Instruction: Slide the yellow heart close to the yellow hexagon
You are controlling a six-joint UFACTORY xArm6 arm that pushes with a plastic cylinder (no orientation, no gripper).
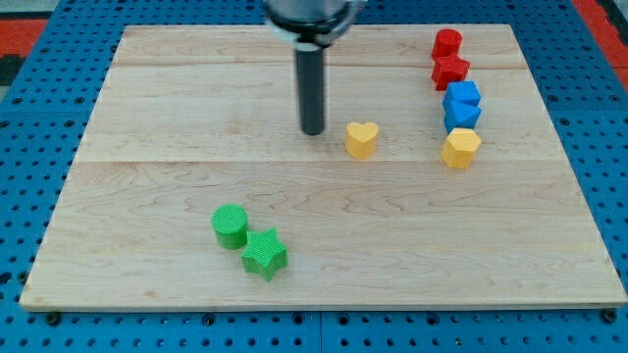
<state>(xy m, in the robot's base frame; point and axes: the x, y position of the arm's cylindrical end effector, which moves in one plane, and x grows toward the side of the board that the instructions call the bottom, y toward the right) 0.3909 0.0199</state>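
Observation:
The yellow heart (pixel 361 139) lies on the wooden board a little right of centre. The yellow hexagon (pixel 461 148) lies further to the view's right, about a hundred pixels from the heart. My tip (pixel 312 131) rests on the board just left of the heart, with a small gap between them. The dark rod rises from the tip to the view's top.
Two blue blocks (pixel 462 105) sit in a column just above the yellow hexagon, with a red star (pixel 450 70) and a red block (pixel 446 43) above them. A green cylinder (pixel 231 226) and green star (pixel 264 254) lie at lower left. The board (pixel 147 147) sits on a blue pegboard.

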